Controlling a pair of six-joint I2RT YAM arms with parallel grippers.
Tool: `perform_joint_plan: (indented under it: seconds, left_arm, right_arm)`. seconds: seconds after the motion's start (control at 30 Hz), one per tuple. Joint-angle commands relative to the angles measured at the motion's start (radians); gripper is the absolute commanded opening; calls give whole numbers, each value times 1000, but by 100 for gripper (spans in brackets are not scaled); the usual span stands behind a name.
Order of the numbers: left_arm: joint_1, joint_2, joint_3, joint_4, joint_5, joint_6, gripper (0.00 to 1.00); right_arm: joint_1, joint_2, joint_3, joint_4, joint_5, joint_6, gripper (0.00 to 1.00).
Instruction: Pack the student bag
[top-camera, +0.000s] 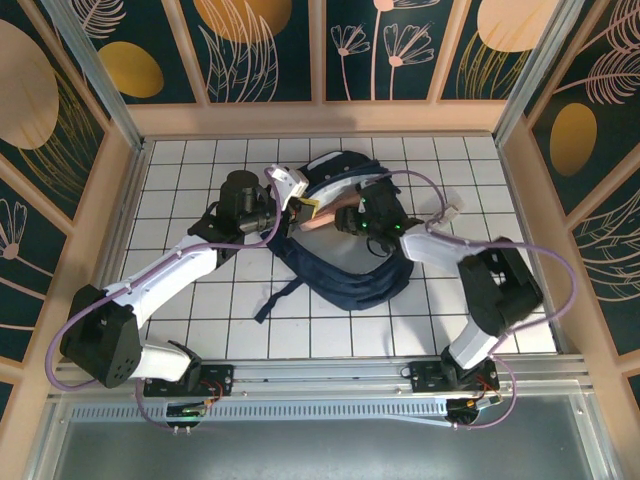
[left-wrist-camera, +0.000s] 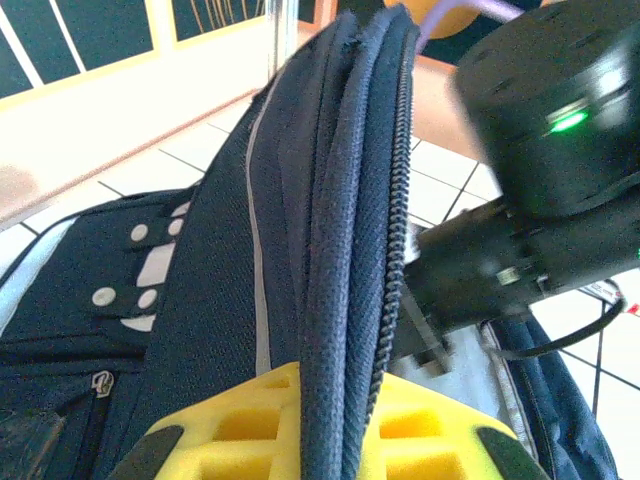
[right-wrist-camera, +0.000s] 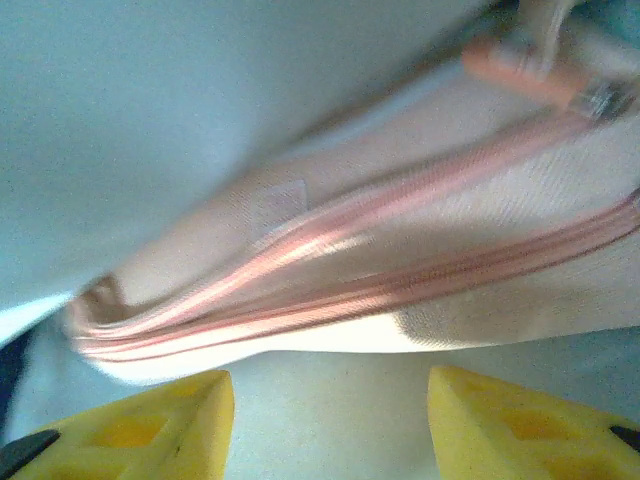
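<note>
Navy woven backpack lies mid-frame on the white gridded worktop.
Left hand is clamped on its toothed zip edge; right hand is spread apart against pale lining, just below a blurred pink zipped pouch.

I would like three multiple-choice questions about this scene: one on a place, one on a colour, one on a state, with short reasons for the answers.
1. Where is the pink pouch? A at the student bag's opening; B on bare tiles by the left base; C on the metal rail.
2. What colour are the left gripper's pads? A red; B yellow; C white.
3. How is the right gripper? A shut on a strap; B shut on the pouch; C open.
Key: 1 A, it lies at the bag's mouth between both grippers. 2 B, yellow pads clamp the bag's zipped edge. 3 C, its jaws stand apart before the pouch.
</note>
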Motion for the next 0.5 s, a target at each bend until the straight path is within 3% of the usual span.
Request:
perform_joint_plan:
  seconds: [0.0,0.07,0.27,0.47]
  left_arm:
    - [-2,-49,12,137,67,-14,0]
    - [-2,-52,-18,152,69,-28,0]
    - [-2,-75,-61,220,61,-85,0]
    - [-3,-87,-54,208,47,-95,0]
  right_arm:
    - [-7,-104,-68,30,3,31,54]
    - [-8,-122,-98,44,-6,23,51]
    - [-9,-27,-99,129,-82,75,18]
    - [-9,138,-28,148,94,117,15]
